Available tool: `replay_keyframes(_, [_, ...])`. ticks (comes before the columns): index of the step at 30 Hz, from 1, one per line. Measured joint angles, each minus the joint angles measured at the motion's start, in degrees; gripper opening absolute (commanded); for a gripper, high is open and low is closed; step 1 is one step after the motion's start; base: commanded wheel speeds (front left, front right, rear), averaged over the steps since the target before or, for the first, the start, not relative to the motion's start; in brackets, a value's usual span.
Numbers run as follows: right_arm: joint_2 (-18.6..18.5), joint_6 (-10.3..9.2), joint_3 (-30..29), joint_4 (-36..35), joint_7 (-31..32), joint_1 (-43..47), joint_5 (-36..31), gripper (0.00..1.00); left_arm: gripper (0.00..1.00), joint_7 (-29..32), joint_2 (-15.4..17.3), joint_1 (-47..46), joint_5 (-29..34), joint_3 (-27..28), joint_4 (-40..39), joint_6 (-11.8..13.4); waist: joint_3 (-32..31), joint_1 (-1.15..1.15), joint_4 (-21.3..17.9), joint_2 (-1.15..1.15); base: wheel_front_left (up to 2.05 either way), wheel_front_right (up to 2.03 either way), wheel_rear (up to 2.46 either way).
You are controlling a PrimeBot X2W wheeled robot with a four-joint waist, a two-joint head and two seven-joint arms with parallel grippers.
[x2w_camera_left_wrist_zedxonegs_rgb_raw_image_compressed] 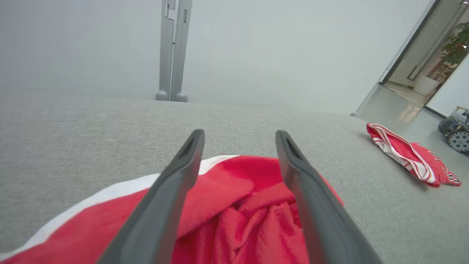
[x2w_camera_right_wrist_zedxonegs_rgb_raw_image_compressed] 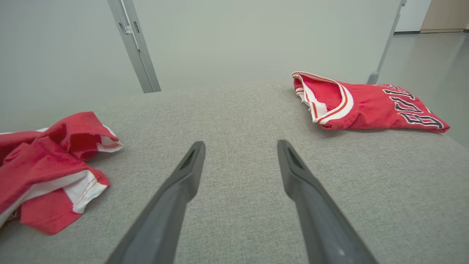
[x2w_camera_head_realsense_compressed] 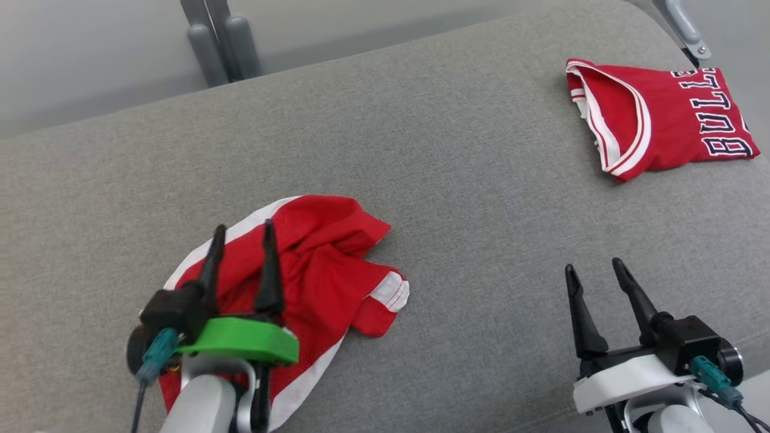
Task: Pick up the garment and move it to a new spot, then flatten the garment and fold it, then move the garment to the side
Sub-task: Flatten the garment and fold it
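A crumpled red garment with white trim (x2w_camera_head_realsense_compressed: 319, 282) lies bunched on the grey padded surface at the lower left. My left gripper (x2w_camera_head_realsense_compressed: 242, 230) hangs over it, open, its two dark fingers apart and nothing between them. In the left wrist view the same garment (x2w_camera_left_wrist_zedxonegs_rgb_raw_image_compressed: 238, 216) lies under and between the spread fingers (x2w_camera_left_wrist_zedxonegs_rgb_raw_image_compressed: 183, 172) of my left gripper (x2w_camera_left_wrist_zedxonegs_rgb_raw_image_compressed: 240, 134). My right gripper (x2w_camera_head_realsense_compressed: 592, 266) stands open at the lower right above bare fabric, well apart from the garment. The right wrist view has the garment (x2w_camera_right_wrist_zedxonegs_rgb_raw_image_compressed: 47, 165) at its left, and my right gripper (x2w_camera_right_wrist_zedxonegs_rgb_raw_image_compressed: 241, 145) open.
A folded red jersey with dark lettering (x2w_camera_head_realsense_compressed: 656, 117) rests at the far right corner of the grey surface (x2w_camera_head_realsense_compressed: 421, 150), also seen as the jersey (x2w_camera_right_wrist_zedxonegs_rgb_raw_image_compressed: 366, 104). Grey metal posts (x2w_camera_head_realsense_compressed: 219, 39) stand behind the far edge. A wheeled machine (x2w_camera_left_wrist_zedxonegs_rgb_raw_image_compressed: 456, 130) stands on the floor beyond.
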Motion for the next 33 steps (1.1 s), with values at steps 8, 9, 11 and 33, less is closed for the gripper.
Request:
replay_keyframes(8, [0.0, 0.0, -4.3, -2.6, 0.0, 0.6, -3.0, 1.0, 1.0, -0.1, 0.3, 15.9, 8.9, 13.3, -13.4, 0.5, -3.5, 0.0, 3.3, 0.0, 0.0, 0.0, 0.0])
replay_keyframes(9, [0.0, 0.0, -4.7, -2.8, 0.0, 0.8, -3.4, 1.0, 1.0, -0.1, 0.0, 17.5, 9.7, 14.7, -14.4, 0.1, -4.0, 0.0, 4.0, 0.0, 0.0, 0.0, 0.0])
replay_keyframes(11, [-0.4, 0.0, -5.1, -2.9, 0.0, 1.6, -3.9, 1.0, 1.0, -0.1, -0.4, 20.7, 11.6, 17.3, -15.1, -0.7, -4.9, 0.0, 5.5, 0.0, 0.0, 0.0, 0.0])
replay_keyframes(33, [-0.2, 0.0, -3.4, 1.1, 0.0, 5.0, -4.1, 1.0, 1.0, -0.1, -1.6, 29.3, 14.5, 26.2, -14.1, -12.1, -11.6, 0.0, 15.1, 0.0, 0.0, 0.0, 0.0])
